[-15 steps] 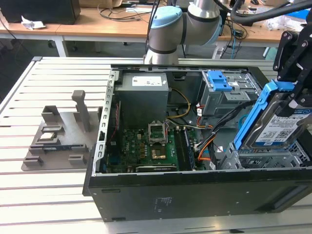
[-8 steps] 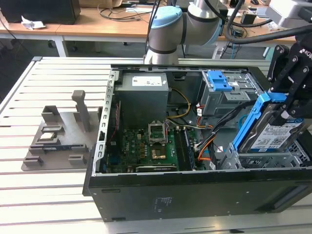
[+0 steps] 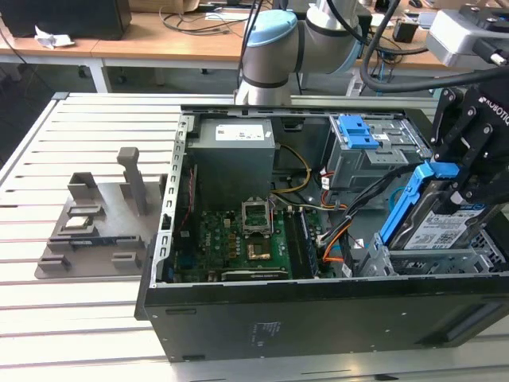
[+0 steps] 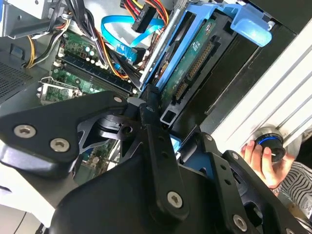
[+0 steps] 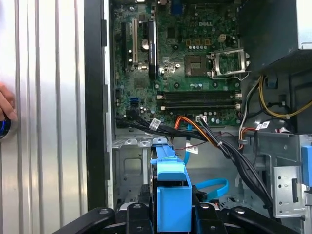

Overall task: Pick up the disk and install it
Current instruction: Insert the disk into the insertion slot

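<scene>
A: The disk [image 3: 433, 227] sits tilted in the drive cage [image 3: 429, 259] at the case's corner, on the exterior view's right. It's partly down, not seated.

B: Why the tilt?

A: I'd say it's angled to slide into the bay. Its long axis slopes, blue tab end up, label facing outward.

B: And the gripper [image 3: 469, 171]?

A: Clenched on the disk's upper end, blue carrier rail [image 5: 173, 195] between its fingers in the first wrist view.

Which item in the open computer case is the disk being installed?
Start at the open black computer case on the slatted table; go to its corner at the exterior view's right, under the black gripper. The disk is the silver metal hard drive tilted in the grey drive cage. Unlike the label-less blue latch plate behind it, it has a white-and-blue label and blue rails.
</scene>
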`<state>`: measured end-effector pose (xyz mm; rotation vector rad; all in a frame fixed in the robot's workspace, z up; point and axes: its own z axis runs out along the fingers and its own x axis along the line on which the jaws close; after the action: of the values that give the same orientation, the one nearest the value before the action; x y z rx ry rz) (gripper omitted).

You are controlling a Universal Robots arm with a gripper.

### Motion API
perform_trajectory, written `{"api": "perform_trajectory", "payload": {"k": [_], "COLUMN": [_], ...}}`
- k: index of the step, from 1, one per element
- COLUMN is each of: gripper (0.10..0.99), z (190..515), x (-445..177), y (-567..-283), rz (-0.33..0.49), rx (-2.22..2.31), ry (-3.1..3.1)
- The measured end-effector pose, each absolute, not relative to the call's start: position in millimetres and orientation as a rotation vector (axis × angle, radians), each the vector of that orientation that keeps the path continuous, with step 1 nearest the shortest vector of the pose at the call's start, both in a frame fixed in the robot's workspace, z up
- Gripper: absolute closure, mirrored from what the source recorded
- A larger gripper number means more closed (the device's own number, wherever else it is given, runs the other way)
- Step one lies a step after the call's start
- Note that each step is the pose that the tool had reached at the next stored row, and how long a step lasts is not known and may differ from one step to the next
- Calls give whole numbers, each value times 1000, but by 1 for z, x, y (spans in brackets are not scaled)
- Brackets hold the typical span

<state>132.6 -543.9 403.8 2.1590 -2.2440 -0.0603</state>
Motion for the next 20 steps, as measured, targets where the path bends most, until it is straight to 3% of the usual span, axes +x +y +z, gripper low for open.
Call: {"api": "perform_trajectory", "payload": {"k": [15,16,17,20], "gripper": [718,710,643,643], "z": [393,393,392,392], "x": [133,133,133,133], "y": [-544,-544,-544,-544], "rz": [-60,-60,-61,-60], "rx": [2159,2159,2159,2159], "ry": [-2244,-2244,-2244,-2244]}}
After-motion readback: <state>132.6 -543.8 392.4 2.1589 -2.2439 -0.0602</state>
